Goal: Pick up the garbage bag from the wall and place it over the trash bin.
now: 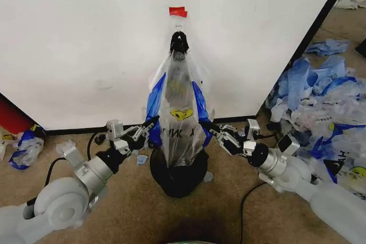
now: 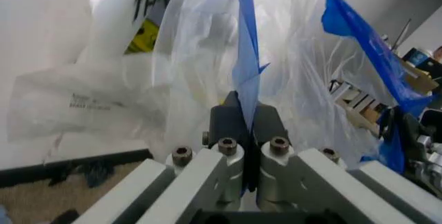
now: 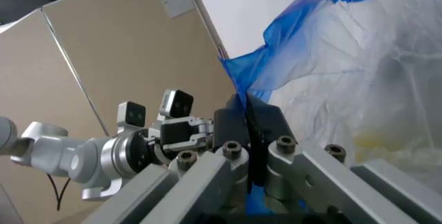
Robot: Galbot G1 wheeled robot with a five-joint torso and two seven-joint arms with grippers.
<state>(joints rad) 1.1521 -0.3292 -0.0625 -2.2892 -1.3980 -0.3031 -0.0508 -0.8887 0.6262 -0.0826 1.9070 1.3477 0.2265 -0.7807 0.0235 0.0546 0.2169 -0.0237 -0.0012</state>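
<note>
A: What is seen, from the biggest thing down?

B: A white wall (image 1: pixel 86 44) fills the background, with a red tape patch (image 1: pixel 178 11) high on it. Below the tape, the garbage bag (image 1: pixel 178 112) hangs stretched downward, its top apparently caught on a dark clip or hook (image 1: pixel 179 42). Its lower end reaches the rim of the black trash bin (image 1: pixel 179 176) on the floor against the wall.

A: How is the bag held?

B: The left tool (image 1: pixel 150 125) is closed tight on one blue handle (image 2: pixel 243 43); the right tool (image 1: pixel 213 128) is clamped on the other blue edge (image 3: pixel 276 74). Both sit just beside the bag, above the bin.

A: What might go wrong?

B: The film is thin and pulled taut. If the top stays caught while the handles are drawn down, tearing is likely. If the mouth is not spread wide enough, the rim could be missed, and the light bin could be tipped or dragged.
</note>
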